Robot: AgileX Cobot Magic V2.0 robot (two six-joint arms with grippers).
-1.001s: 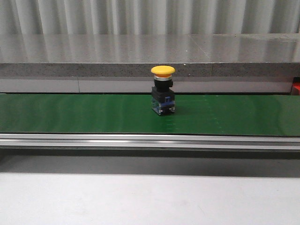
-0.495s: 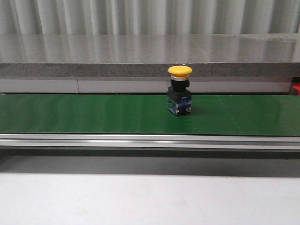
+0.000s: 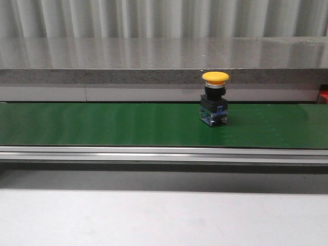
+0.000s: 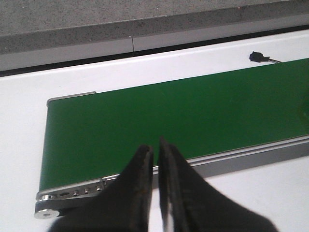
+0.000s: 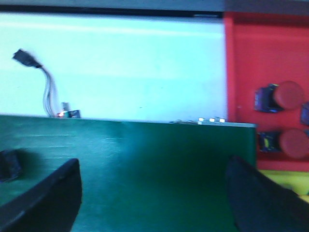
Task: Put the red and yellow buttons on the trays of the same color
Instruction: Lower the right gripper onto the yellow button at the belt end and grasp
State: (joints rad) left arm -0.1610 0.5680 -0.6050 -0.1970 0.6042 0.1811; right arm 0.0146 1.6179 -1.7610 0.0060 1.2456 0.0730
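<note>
Beside right tool (image 5: 154, 203), yellow button (image 3: 214, 98)

The green conveyor belt (image 3: 102, 125) lies bare along most of its length, with only the yellow button (image 3: 214, 99) standing upright on it right of centre, open on every side and from above. Behind the belt a grey ledge (image 3: 154, 61) rises like a low wall, closing off the far side. In the right wrist view, the red tray (image 5: 251, 63) beyond the belt's end already carries at least three buttons (image 5: 277, 96), with bare tray floor beside them.
</note>
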